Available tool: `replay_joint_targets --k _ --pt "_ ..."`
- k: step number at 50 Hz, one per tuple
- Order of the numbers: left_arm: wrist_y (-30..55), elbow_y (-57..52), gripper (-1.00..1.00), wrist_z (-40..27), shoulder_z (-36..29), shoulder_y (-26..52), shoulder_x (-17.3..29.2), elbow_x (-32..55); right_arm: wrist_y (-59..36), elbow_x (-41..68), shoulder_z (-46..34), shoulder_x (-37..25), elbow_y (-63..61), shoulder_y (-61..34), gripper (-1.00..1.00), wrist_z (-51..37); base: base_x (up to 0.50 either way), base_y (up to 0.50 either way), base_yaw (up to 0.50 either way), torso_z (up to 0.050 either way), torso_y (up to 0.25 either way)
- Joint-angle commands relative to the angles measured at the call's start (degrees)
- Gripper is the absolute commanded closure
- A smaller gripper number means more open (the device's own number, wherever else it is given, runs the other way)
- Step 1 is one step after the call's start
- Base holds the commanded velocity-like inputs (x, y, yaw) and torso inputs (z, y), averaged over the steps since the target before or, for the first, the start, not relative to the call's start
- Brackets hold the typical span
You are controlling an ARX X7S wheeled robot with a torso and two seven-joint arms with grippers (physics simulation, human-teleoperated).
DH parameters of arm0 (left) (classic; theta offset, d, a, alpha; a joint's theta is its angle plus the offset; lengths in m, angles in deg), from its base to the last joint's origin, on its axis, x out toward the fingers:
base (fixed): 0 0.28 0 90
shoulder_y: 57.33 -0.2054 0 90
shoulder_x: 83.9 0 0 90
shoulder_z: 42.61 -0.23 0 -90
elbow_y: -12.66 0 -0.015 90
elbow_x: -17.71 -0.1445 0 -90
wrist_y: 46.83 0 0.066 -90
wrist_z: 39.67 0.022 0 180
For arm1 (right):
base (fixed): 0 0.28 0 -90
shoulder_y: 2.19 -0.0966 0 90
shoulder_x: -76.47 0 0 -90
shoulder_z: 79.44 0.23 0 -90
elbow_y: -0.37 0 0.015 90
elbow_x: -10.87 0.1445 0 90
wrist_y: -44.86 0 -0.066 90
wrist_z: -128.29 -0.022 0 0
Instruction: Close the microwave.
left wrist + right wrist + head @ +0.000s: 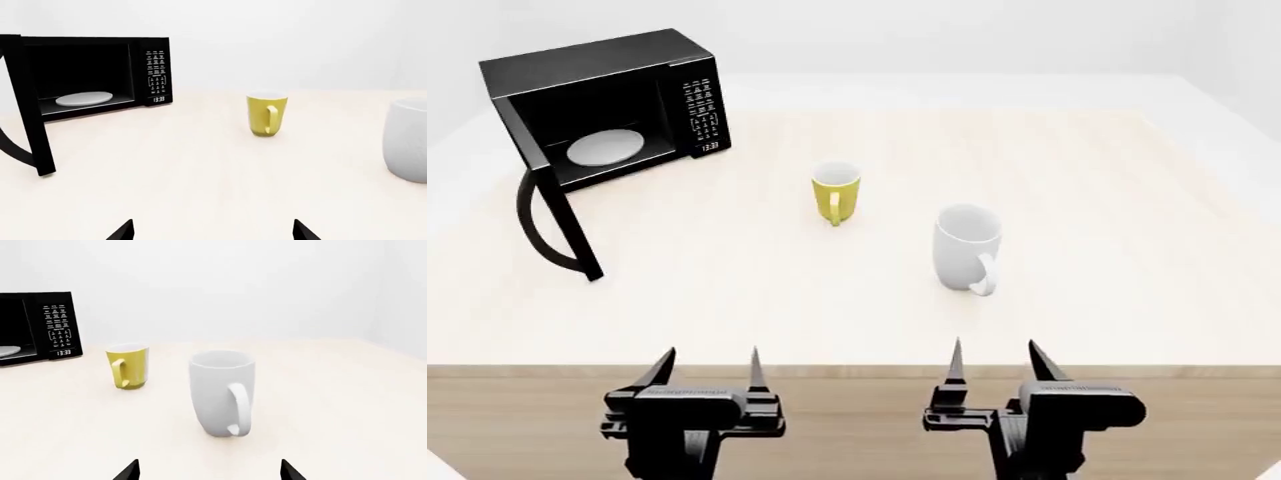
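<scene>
Head view: microwave [627, 100] sits far left on table [1094, 200], door [554, 215] swung wide. Box looks heavy, stiff; door light, swings easy. Push door's outer face, no grab. Left gripper [711, 372], right gripper [997, 362] both spread, holding nothing.

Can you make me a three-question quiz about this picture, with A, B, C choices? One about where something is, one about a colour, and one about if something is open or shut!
1. Where is the plate?
A. Inside the microwave
B. On the table beside the mugs
C. In a gripper

2. What colour is the mug nearer the microwave?
A. Red
B. Yellow
C. Blue

3. How is the microwave door?
A. Shut tight
C. Taken off and lying flat
B. Swung open

Answers:
1 A, the white plate lies in the dark inside of the microwave.
2 B, the yellow mug stands between the microwave and the white mug.
3 B, the door sticks out towards the robot and the inside shows.
</scene>
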Motion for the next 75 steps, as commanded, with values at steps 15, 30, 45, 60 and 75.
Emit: replay_joint_targets --k 15,30,45,60,75 --pt "13.9 -13.5 -1.00 -3.7 -0.3 4.0 2.7 2.9 -13.2 1.8 -1.4 -3.3 -16.6 -2.7 -1.00 -3.5 0.00 0.00 0.00 0.000 0.000" --pt "15.9 -15.5 -1.00 -4.6 0.9 5.3 3.7 5.1 -11.4 3.7 -2.4 -4.9 -20.7 -1.7 -1.00 -2.3 0.24 0.00 0.00 0.000 0.000" --pt "15.7 -16.3 -1.00 -5.1 1.1 4.9 4.4 6.5 -11.3 3.8 -3.1 -5.6 -21.6 -1.8 -1.00 -3.1 0.13 0.21 0.00 0.000 0.000" --pt "15.7 -16.4 -1.00 -5.7 0.8 4.9 4.9 7.3 -12.5 4.1 -3.5 -6.0 -22.1 -2.3 -1.00 -4.3 0.04 0.50 0.00 0.000 0.000" --pt "15.7 -16.5 -1.00 -6.1 0.2 4.8 5.4 8.1 -13.0 4.5 -3.9 -6.6 -22.3 -2.9 -1.00 -5.1 0.01 0.50 0.00 0.000 0.000"
